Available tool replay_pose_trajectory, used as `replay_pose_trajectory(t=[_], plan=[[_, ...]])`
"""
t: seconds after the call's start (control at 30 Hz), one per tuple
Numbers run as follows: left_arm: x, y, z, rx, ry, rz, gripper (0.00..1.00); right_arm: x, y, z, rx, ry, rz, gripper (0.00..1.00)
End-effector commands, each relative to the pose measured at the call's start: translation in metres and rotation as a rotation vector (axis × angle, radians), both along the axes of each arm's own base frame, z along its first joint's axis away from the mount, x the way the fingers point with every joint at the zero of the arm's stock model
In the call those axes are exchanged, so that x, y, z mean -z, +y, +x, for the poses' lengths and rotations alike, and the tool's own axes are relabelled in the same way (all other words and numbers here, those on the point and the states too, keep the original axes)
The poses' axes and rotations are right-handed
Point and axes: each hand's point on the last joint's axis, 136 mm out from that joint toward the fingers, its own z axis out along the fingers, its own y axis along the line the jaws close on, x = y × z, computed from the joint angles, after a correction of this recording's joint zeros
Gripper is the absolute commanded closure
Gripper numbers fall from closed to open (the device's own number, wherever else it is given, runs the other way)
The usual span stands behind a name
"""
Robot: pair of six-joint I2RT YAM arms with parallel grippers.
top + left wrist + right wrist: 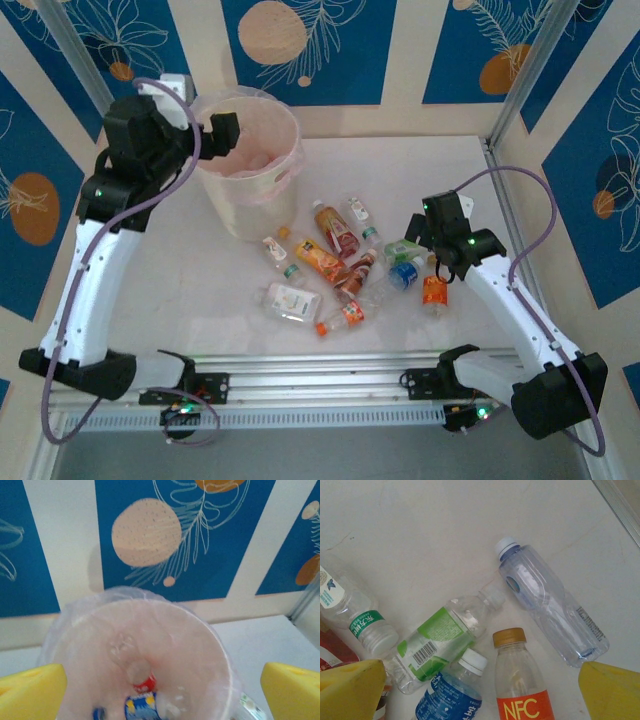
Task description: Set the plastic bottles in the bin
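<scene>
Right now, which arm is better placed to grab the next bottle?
Right. The right tool hangs open over the clear plastic bottles, the orange-labelled NFC bottle on the table below it; the left tool is open above the round cream-white bin.

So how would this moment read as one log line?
left claw: open, above bin | right claw: open, above bottles on table

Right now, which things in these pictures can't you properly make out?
- Bin contents, left wrist view: the cloudy bag liner and the picture's bottom edge hide all but a few bottle shapes, so no count.
- NFC bottle and blue-labelled bottle, right wrist view: lower parts cut off by the bottom edge.
- Bottle pile, top view: labels too small to read.
</scene>
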Motion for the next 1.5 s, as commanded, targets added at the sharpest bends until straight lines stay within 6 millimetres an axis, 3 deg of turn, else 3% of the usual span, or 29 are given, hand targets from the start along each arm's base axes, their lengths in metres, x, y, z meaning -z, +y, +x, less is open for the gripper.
replay_pose_trajectory(t=[0.0, 0.17, 0.47, 0.73, 0.8, 1.0, 1.13, 1.3, 1.47], plan=[[0.007, -0.006, -0.014, -0.022, 0.016, -0.162, 0.0, 0.0, -0.004, 0.0, -0.001, -0.013, -0.021, 0.01], [0.048, -0.001, -0.04, -0.132, 0.089, -0.207, 0.0, 0.002, -0.002, -0.002, -0.015, -0.018, -0.015, 0.01], [0.166, 0.003, -0.093, -0.336, 0.344, -0.292, 0.0, -0.001, 0.002, -0.004, -0.052, -0.036, -0.004, 0.01], [0.252, -0.015, -0.134, -0.363, 0.526, -0.311, 0.0, -0.001, 0.05, -0.02, -0.294, 0.035, 0.053, 0.0], [0.27, -0.025, -0.141, -0.318, 0.573, -0.31, 0.01, 0.0, 0.064, -0.029, -0.354, 0.066, 0.069, 0.07], [0.315, -0.043, -0.168, -0.214, 0.722, -0.234, 0.01, 0.007, 0.123, -0.059, -0.559, 0.163, 0.171, 0.48], [0.347, -0.056, -0.187, -0.165, 0.822, -0.247, 0.01, 0.018, 0.165, -0.075, -0.693, 0.232, 0.213, 0.67], [0.371, -0.063, -0.199, -0.144, 0.881, -0.256, 0.01, 0.039, 0.211, -0.089, -0.833, 0.319, 0.176, 0.74], [0.38, -0.063, -0.202, -0.145, 0.894, -0.262, 0.01, 0.065, 0.24, -0.102, -0.924, 0.398, 0.065, 0.77]])
